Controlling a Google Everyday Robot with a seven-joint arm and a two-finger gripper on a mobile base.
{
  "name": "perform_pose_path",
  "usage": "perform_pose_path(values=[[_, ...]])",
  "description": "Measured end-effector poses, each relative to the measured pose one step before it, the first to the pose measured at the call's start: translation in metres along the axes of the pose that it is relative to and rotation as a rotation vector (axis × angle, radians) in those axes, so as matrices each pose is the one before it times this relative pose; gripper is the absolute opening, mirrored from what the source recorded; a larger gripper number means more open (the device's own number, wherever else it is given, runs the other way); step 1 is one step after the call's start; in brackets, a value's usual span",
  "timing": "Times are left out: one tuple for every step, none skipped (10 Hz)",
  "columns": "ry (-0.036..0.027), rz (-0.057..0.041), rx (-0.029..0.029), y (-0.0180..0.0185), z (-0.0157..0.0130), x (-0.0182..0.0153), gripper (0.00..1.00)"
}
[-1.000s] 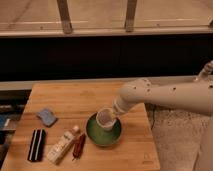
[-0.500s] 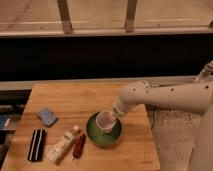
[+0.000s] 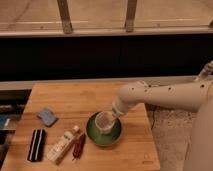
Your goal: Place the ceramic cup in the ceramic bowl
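Note:
The ceramic cup [image 3: 105, 122], small and pale, sits low inside the ceramic bowl [image 3: 100, 136], a glossy green dish near the middle front of the wooden table [image 3: 75, 97]. My gripper [image 3: 114, 110] reaches in from the right at the end of the white arm [image 3: 160, 96]. It meets the cup's far right rim and is shut on the cup. The cup's base shows against the bowl's green inside, but I cannot tell whether it rests on the bowl's bottom.
Left of the bowl lie a dark red stick-shaped item [image 3: 79, 145], a white carton [image 3: 62, 146] and a black flat object [image 3: 36, 145]. A blue sponge [image 3: 46, 116] lies further back left. The table's right edge is close to the bowl.
The cup and gripper have come down slightly, from just above the bowl into it. The other items have not moved.

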Motion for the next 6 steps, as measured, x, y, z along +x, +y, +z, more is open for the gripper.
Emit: perform_pose_path(values=[[0.00011,0.00013,-0.00006,-0.00004,0.00006,0.00010,0.03],[-0.00015,0.00056,0.00018,-0.00023,-0.00011,0.00017,0.03],[-0.00032,-0.00040,-0.00014,0.00022,-0.00009,-0.00024,0.01],[0.00012,0.00032,0.00002,-0.00014,0.00006,0.00017,0.00],[-0.00004,0.00006,-0.00007,0.00003,-0.00001,0.00001,0.06],[-0.00024,0.00002,0.00016,-0.00005,-0.00012,-0.00007,0.17]])
